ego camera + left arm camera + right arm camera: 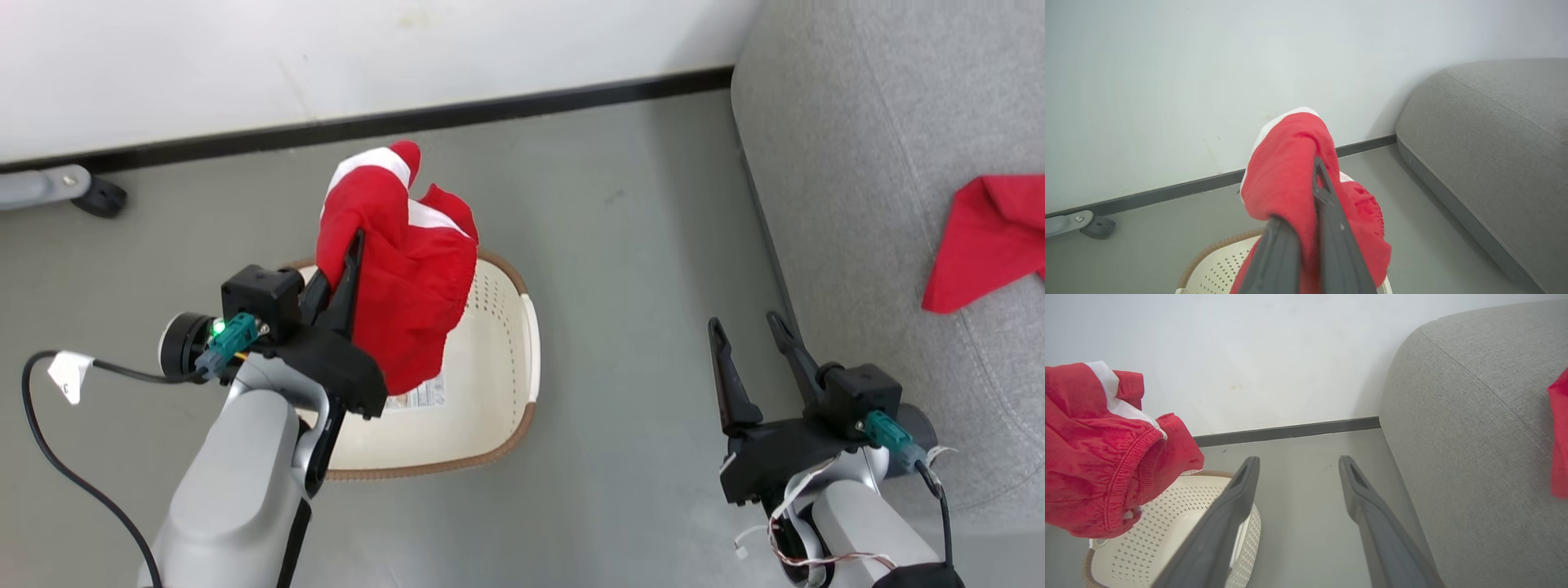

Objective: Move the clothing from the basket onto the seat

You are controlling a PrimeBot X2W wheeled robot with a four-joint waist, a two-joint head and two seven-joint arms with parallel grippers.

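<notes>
Left gripper, centre left of the head view, clamped on red-and-white shorts hanging above the cream laundry basket. Right gripper, lower right, fingers apart, empty. Second red garment lies on the grey sofa, right edge. Advisable: carry the shorts high, release only over the cushion.

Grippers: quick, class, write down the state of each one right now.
Left gripper: shut on the red-and-white garment, above the basket.
Right gripper: open, holding nothing.
</notes>
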